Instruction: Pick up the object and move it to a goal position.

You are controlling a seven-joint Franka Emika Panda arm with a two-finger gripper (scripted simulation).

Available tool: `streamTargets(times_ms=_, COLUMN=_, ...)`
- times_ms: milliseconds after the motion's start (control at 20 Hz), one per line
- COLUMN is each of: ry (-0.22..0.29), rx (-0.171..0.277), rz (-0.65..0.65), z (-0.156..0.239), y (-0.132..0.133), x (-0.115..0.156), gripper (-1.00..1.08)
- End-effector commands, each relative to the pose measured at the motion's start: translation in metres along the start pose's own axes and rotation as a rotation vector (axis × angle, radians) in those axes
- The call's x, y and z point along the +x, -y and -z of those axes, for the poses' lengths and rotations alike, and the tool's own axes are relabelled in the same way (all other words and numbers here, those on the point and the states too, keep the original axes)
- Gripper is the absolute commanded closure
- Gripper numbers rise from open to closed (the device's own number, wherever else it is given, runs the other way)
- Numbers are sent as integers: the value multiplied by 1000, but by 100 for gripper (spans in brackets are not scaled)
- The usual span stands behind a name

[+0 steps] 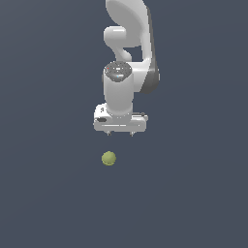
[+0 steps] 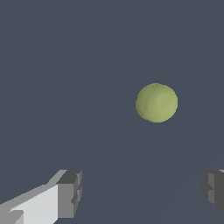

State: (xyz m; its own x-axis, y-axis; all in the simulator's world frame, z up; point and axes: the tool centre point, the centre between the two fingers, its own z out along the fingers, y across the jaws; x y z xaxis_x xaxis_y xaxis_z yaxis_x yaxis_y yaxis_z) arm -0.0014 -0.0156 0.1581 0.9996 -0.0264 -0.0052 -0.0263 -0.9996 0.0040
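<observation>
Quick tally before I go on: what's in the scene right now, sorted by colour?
Yellow-green: 1, the ball, lying free on the dark surface.
White: 1, the arm with its gripper, jaws spread wide and empty above the ball.
Total: 2.

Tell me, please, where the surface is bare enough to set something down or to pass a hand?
Nearly everywhere. The dark surface is bare on both sides of the ball and in front of it in the exterior view. The only crowded spot is the short gap between the ball and the open gripper above it, whose fingers stand wide apart.
</observation>
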Motion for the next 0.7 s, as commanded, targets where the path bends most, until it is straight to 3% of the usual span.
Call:
streamTargets(times_ms=0, ry=0, rx=0, rz=0, z=0, y=0, x=0, gripper=-92)
streamTargets(times_ms=400, ry=-45, rx=2, rz=-31, z=17, y=0, x=10, gripper=-92)
streamTargets(times_ms=650, ry=-44, rx=2, rz=-33, z=17, y=0, x=11, gripper=-92)
